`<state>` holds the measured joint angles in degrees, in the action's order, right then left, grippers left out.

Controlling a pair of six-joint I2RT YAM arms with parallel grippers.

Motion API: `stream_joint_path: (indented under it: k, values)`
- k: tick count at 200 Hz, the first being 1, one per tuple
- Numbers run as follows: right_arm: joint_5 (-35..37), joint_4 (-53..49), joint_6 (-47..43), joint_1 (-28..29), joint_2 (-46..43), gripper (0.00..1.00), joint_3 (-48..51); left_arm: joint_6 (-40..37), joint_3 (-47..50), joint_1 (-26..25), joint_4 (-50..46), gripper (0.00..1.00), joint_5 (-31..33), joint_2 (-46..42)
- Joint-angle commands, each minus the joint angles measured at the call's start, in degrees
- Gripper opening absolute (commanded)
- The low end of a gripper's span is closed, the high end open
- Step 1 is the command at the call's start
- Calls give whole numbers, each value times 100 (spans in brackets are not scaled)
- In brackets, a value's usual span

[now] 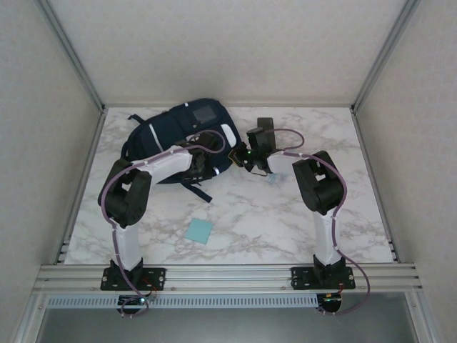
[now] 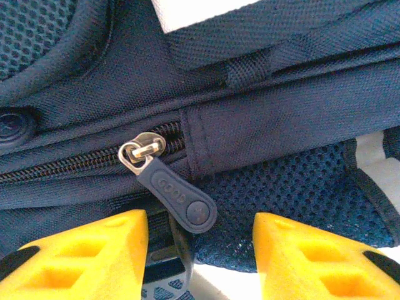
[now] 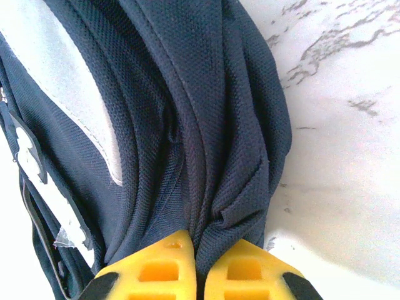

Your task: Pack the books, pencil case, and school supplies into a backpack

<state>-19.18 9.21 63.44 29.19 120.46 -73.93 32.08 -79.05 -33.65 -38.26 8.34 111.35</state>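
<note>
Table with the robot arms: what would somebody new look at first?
Probably the navy blue fabric backpack at the far left of the white marble table, with both arms reaching to it. The right gripper pinches a fold of its cloth, while the left gripper sits open by the dark zipper pull. A small light-blue square pad lies near the front.

Taking the table (image 1: 357, 214) centre as your dial, the backpack (image 1: 178, 128) blocks 11 o'clock; the left arm (image 1: 163, 163) lies across 9; the right arm (image 1: 315, 182) stands at 3, its gripper (image 1: 240, 155) pinching backpack fabric at 12; the light-blue pad (image 1: 199, 231) lies at 7; you have bare marble at 2 and 6.
</note>
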Motion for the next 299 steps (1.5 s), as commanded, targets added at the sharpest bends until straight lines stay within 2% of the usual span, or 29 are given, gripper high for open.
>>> stream_joint_path:
  k: [1,27,77,120,144,181,219,244,299]
  values:
    - [-182,-403,-144,135,14,2,-16,-132,-117,-58,-243,45,-159,172]
    - [-170,-442,-178,134,-14,3,8,-50,-219,-13,-237,44,17,308]
    - [-188,-433,-200,135,-7,3,0,534,-366,76,-155,47,312,45]
    - [-218,-397,-191,131,-12,2,44,957,-323,283,-60,44,329,493]
    - [-194,-403,-235,122,-71,3,119,1066,-160,391,16,38,549,489]
    - [-194,-401,-236,109,-69,3,175,1047,-58,579,139,20,460,366]
    - [-172,-367,-230,11,-120,3,247,709,29,616,96,9,324,70]
    - [-168,-470,-381,-111,-153,2,189,192,91,712,-173,0,151,-165]
    - [-69,-1011,-912,-437,34,0,-349,-1452,-177,1009,-1401,0,-261,-488]
